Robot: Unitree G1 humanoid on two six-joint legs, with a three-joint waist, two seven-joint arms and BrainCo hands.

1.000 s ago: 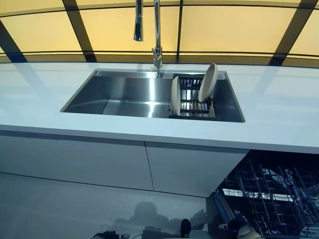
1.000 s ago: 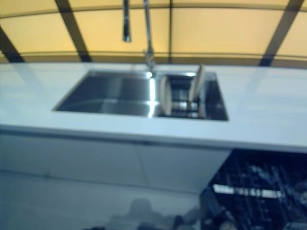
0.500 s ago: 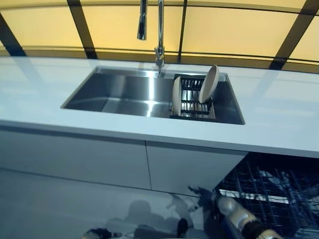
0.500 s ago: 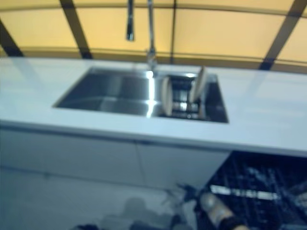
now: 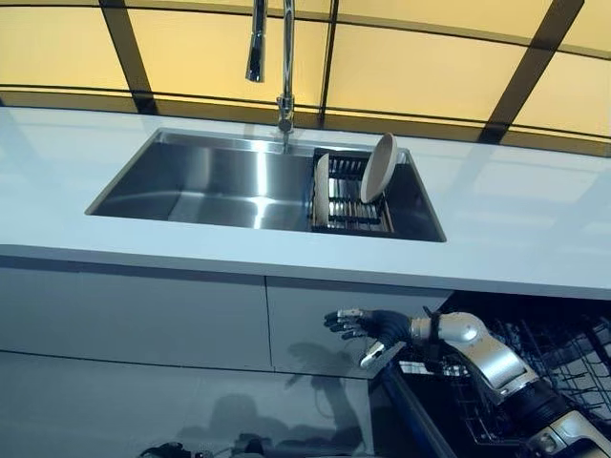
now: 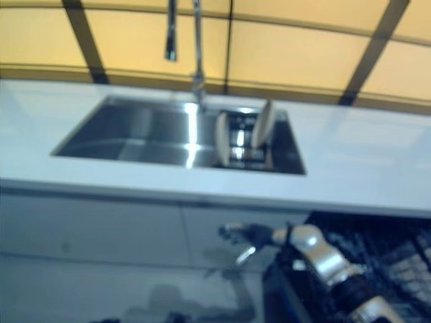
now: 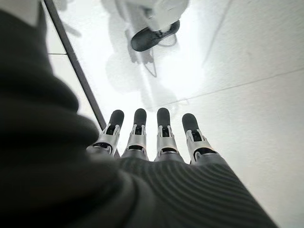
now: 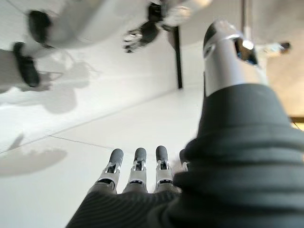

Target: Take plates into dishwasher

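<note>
Our right hand [image 5: 368, 326] hung spread and empty below the bench [image 5: 516, 224], because both plates [image 5: 378, 168] stood racked in the sink [image 5: 210, 176]; left hand [image 7: 156, 137] straight-fingered, idle.

A rectangular stainless-steel sink [image 5: 210, 181] is sunk into a pale white countertop [image 5: 516, 229], with a tall chrome tap [image 5: 272, 57] standing at its twelve o'clock edge. At the sink's three o'clock end a dark wire dish rack [image 5: 348, 196] holds two round cream plates: one [image 5: 322, 186] upright on edge, the other [image 5: 378, 168] leaning. At five o'clock of the sink, below the counter, the right hand [image 5: 368, 326] hangs with fingers spread and empty, beside the dark wire dishwasher rack [image 5: 554, 367].
</note>
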